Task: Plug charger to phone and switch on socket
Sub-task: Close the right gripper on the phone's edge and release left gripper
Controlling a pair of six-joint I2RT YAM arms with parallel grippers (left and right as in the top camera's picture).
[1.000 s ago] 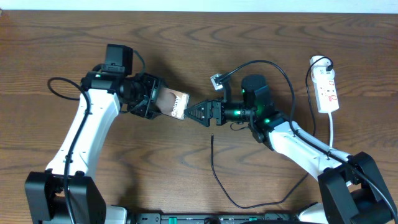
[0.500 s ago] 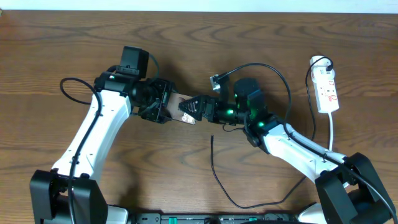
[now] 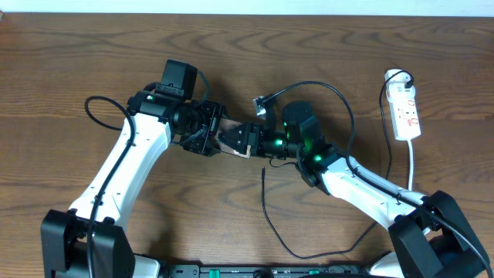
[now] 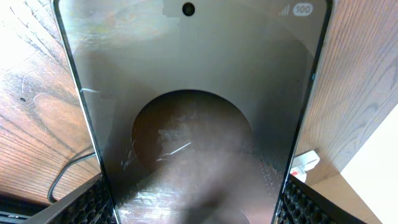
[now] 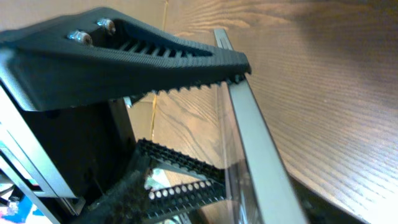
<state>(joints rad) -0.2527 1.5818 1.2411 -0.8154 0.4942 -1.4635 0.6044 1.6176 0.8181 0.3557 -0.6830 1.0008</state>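
The wooden table (image 3: 77, 62) spread out on every side of the phone (image 3: 229, 139), which sat near the middle of it between the two arms. The left arm (image 3: 123, 166) reached the phone from its left, and the right arm (image 3: 363, 189) reached it from its right.

The charger (image 3: 265, 202) lay loose on the wood below the phone. It ran down from there and looped off to the phone's lower right. Its plug tip (image 3: 263, 169) pointed up toward the phone, just beside it but apart, and neither arm held it. The socket (image 3: 406, 114) lay well to the right of the phone, with its white round plug (image 3: 395, 76) at the far end.

The left gripper (image 3: 204, 131) gripped the phone. In the left wrist view the slab (image 4: 193, 124) filled the frame, and the ribbed pads (image 4: 93, 202) pressed against its two long sides. The right gripper (image 3: 243, 140) met the other end of the phone. In its wrist view the fingers stood well apart, and the upper toothed finger (image 5: 155, 56) touched the phone's edge (image 5: 252, 143). Whether that gripper had clamped the phone could not be told.
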